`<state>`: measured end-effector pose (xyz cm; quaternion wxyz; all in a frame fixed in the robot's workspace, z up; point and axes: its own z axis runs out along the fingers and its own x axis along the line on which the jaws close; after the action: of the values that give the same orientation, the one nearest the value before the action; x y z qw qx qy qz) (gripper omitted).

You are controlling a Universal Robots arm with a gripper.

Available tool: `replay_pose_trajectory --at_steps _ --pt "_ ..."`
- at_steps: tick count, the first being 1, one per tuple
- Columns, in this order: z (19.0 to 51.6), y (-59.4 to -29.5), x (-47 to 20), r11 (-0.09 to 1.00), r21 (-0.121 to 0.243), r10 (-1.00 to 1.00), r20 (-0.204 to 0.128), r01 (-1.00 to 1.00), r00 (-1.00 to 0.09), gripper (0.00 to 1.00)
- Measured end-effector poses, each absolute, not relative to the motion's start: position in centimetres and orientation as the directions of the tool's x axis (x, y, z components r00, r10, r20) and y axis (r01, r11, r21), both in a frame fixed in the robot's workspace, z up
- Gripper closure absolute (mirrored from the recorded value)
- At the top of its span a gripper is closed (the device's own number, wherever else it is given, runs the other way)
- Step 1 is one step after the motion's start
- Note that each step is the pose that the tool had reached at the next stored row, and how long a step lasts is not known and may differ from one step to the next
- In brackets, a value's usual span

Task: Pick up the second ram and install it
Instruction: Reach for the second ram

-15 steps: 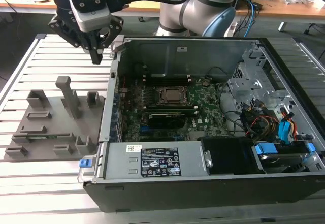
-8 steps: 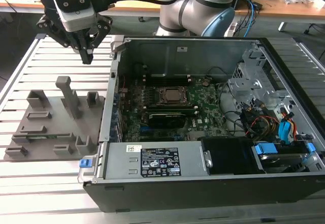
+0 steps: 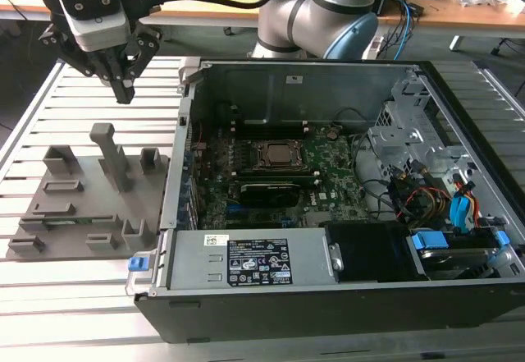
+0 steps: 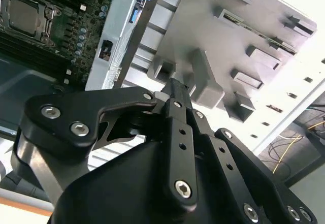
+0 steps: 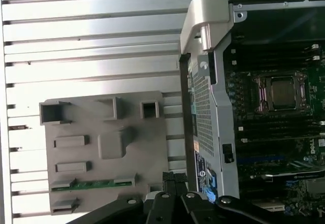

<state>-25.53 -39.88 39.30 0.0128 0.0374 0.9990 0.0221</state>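
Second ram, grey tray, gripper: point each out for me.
second ram [image 5: 94, 184], first wrist view, middle of the long green board.
grey tray [image 5: 152, 155], first wrist view, bare patch of its flat base.
gripper [image 3: 125, 93], exterior view, midway between its fingertips.

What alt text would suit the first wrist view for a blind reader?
A green RAM stick lies in a slot of a grey plastic tray on a slatted table, beside an open computer case showing its motherboard. The robot's black hand hangs near the tray, empty.
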Motion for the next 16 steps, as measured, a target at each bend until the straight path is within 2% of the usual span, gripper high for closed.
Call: replay_pose_trajectory --at_steps 16 --pt "39.3 -39.9 -32.6 0.996 0.045 0.075 -0.024 0.074 -0.997 0.89"
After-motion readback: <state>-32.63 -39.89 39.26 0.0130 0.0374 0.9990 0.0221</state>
